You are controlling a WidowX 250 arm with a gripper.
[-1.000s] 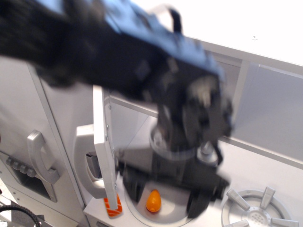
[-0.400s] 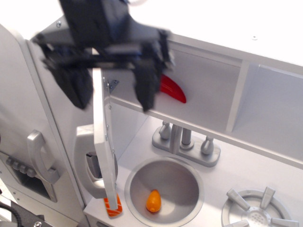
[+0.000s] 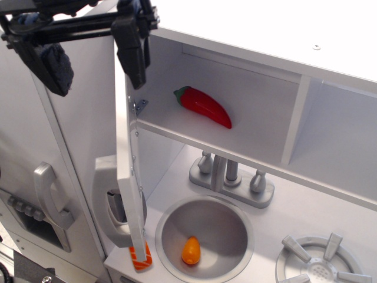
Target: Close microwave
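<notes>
The microwave (image 3: pixel 259 115) is a grey-white compartment under the top shelf, with a red chili pepper (image 3: pixel 203 106) lying inside. Its door (image 3: pixel 125 177) stands open, swung out toward the camera and seen edge-on. My gripper (image 3: pixel 88 56) is open at the top left, level with the door's upper end. Its right finger (image 3: pixel 132 53) overlaps the door's top edge. Its left finger (image 3: pixel 47 62) hangs well out on the door's outer side. I cannot tell whether a finger touches the door.
A round sink (image 3: pixel 227 215) below holds a small orange item (image 3: pixel 190 250), with a faucet (image 3: pixel 231 177) behind it. A burner (image 3: pixel 321 265) is at the lower right. A silver handle is fixed to the door's outer side, and a curved silver handle (image 3: pixel 50 197) is at the left.
The arm has risen from in front of the sink and moved up and left to the door's top. The pepper and compartment are now uncovered. The door has not moved.
</notes>
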